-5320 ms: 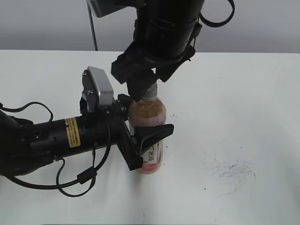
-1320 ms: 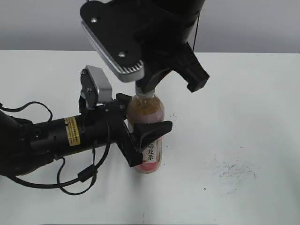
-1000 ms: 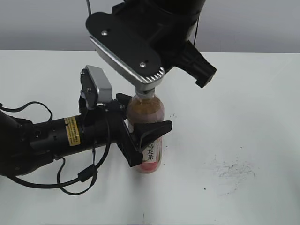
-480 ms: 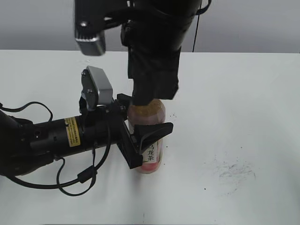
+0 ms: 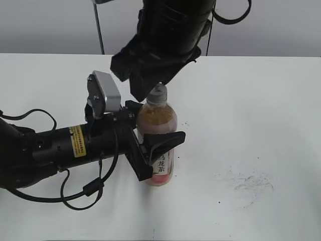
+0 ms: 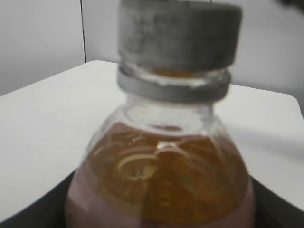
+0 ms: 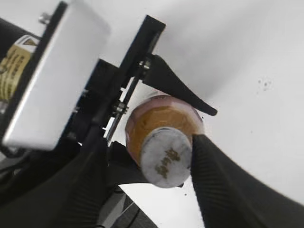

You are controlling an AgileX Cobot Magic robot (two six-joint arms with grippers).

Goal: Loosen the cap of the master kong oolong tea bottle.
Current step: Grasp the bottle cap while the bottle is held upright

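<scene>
Master kong oolong tea bottle (image 5: 157, 143) upright near table (image 5: 261, 115) centre, clamped round its body by left gripper (image 5: 150, 145). Cap (image 7: 166, 156) on neck, seated as far as can be told. Right gripper (image 7: 147, 166) above it, fingers (image 7: 216, 175) spread either side of cap, not touching. Step in hand, I judge: re-gripping between twists. Next: close on cap, turn, left arm holding bottle firm
</scene>
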